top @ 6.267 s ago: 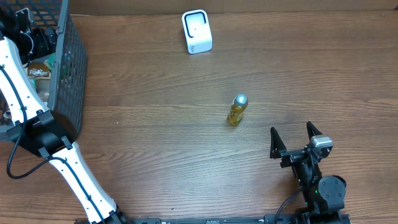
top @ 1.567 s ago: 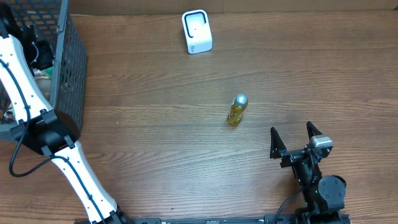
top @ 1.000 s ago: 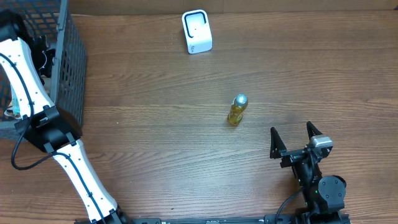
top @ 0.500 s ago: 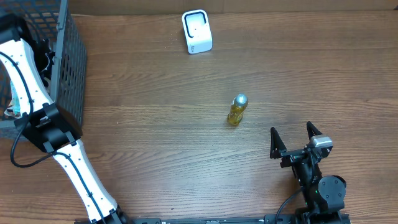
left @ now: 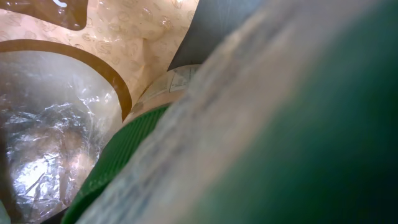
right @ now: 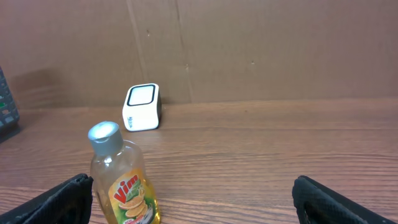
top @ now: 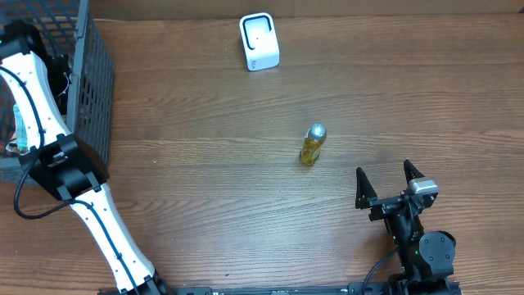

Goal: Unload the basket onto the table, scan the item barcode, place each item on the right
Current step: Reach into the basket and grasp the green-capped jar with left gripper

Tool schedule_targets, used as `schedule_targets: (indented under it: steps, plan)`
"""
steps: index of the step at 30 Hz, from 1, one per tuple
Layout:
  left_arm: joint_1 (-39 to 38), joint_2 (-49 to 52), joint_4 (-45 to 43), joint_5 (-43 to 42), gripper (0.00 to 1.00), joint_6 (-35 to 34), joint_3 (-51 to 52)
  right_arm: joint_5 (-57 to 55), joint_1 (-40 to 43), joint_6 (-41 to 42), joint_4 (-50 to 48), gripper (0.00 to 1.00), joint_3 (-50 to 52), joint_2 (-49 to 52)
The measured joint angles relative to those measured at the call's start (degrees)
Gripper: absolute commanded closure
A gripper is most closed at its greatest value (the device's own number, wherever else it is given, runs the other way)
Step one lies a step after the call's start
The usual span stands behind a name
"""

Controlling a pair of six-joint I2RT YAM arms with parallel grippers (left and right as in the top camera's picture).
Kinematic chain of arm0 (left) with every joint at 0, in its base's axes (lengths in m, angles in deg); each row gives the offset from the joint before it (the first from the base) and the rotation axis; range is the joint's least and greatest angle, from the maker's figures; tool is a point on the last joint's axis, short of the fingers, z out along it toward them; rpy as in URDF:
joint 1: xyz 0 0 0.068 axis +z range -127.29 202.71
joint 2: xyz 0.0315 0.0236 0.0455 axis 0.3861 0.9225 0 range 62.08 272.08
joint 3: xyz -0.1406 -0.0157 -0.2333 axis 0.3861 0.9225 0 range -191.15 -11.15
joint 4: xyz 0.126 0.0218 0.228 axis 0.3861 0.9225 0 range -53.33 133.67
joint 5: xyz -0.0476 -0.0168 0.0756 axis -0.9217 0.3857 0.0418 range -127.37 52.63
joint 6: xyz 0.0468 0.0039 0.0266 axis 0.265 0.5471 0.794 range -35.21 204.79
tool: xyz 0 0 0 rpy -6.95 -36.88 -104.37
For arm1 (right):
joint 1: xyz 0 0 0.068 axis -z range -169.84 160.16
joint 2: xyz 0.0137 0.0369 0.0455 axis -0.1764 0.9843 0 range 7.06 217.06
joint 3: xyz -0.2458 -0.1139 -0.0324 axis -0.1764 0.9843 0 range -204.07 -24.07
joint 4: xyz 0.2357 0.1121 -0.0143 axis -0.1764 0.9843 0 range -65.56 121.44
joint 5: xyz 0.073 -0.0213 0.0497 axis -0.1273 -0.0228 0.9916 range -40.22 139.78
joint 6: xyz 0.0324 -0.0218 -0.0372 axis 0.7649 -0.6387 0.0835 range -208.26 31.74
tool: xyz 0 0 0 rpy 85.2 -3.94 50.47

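Left wrist view filled by a green pack (left: 298,137) just ahead of the left gripper (top: 56,70), opening impossible to tell. Close squarely on one item only. Right gripper (top: 385,176) wide open, empty.

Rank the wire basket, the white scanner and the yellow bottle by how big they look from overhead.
1. wire basket, partly out of frame
2. white scanner
3. yellow bottle, upright and so foreshortened

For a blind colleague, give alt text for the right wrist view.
A yellow Vim bottle with a silver cap stands upright on the wooden table at lower left, a white barcode scanner behind it by the cardboard wall. Open jaws frame the bottom corners.
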Motion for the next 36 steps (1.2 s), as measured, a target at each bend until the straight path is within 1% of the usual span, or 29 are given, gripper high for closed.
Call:
schedule_targets:
  steps: [3, 4, 5, 7, 8, 11, 14, 19, 25, 31, 34, 36]
  plan:
    - [0.02, 0.00, 0.00, 0.00, 0.44, 0.00, -0.04, 0.00, 0.00, 0.00, 0.00, 0.00, 0.00, 0.00]
    - [0.02, 0.00, 0.00, 0.00, 0.44, 0.00, -0.04, 0.00, 0.00, 0.00, 0.00, 0.00, 0.00, 0.00]
    - [0.02, 0.00, 0.00, 0.00, 0.41, 0.00, -0.04, 0.00, 0.00, 0.02, 0.00, 0.00, 0.00, 0.00]
    - [0.02, 0.00, -0.02, 0.02, 0.21, 0.04, -0.04, 0.00, 0.00, 0.00, -0.04, 0.00, 0.00, 0.00]
    - [0.02, 0.00, -0.04, 0.00, 0.14, 0.00, -0.04, 0.00, 0.00, 0.00, 0.00, 0.00, 0.00, 0.00]
    - [0.02, 0.00, -0.46, 0.04, 0.12, 0.02, -0.04, -0.02, 0.00, -0.02, 0.02, 0.00, 0.00, 0.00]
    - [0.17, 0.02, -0.46, 0.00, 0.07, -0.02, -0.74, -0.02, 0.00, 0.02, 0.00, 0.00, 0.00, 0.00]
    - [0.11, 0.22, -1.18, 0.00, 0.07, 0.00, -7.17, 0.00, 0.00, 0.00, 0.02, 0.00, 0.00, 0.00]
    - [0.11, 0.22, -2.71, 0.00, 0.09, 0.00, -7.82, 0.00, 0.00, 0.02, 0.02, 0.00, 0.00, 0.00]
    - [-0.24, 0.22, -3.89, 0.02, 0.25, 0.02, -3.17, 0.00, 0.00, 0.00, -0.02, 0.00, 0.00, 0.00]
    - [-0.37, 0.22, -4.11, -0.02, 0.27, 0.02, -1.57, 0.00, 0.00, 0.00, 0.00, 0.00, 0.00, 0.00]
    - [-0.37, 0.22, -4.35, -0.02, 0.32, 0.02, -1.40, -0.02, 0.00, 0.02, -0.02, 0.00, 0.00, 0.00]
